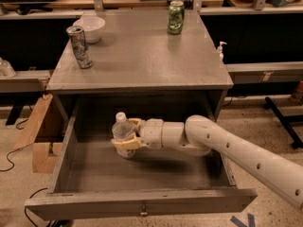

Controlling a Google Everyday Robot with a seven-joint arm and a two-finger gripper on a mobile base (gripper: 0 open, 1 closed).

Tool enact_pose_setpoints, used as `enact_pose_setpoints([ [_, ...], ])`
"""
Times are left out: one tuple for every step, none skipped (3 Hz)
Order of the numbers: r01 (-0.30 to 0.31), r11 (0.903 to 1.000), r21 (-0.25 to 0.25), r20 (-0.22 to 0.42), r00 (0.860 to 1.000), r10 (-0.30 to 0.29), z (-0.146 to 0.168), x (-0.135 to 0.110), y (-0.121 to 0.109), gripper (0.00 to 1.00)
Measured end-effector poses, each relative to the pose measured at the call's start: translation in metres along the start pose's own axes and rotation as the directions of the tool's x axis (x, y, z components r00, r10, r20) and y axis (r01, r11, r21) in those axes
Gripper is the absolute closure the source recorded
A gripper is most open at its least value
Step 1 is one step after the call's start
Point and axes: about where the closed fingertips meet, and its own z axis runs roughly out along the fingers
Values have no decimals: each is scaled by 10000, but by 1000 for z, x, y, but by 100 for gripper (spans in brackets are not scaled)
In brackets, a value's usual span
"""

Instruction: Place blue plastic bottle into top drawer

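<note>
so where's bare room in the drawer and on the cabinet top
Top drawer: floor bare left of the blue plastic bottle and along the front wall; the gripper holds it mid-drawer, arm crossing the right side. Cabinet top: bare middle and front; silver can at the left, bowl and green can at the back.

Soft overhead light; jaws in shadowed drawer (142,203).

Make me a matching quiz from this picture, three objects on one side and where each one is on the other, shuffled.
1. blue plastic bottle
2. green can
3. silver patterned can

A. cabinet top, left side, by the white bowl
B. held by the gripper in the open top drawer
C. cabinet top, back right

Pairs: 1-B, 2-C, 3-A
</note>
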Motion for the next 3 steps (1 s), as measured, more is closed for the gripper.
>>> enact_pose_setpoints([
  [0, 10000, 0, 0, 10000, 0, -1, -4, 0, 82],
  [5, 10000, -34, 9, 10000, -4, 1, -4, 1, 59],
  [9, 10000, -72, 18, 10000, -9, 3, -5, 2, 35],
])
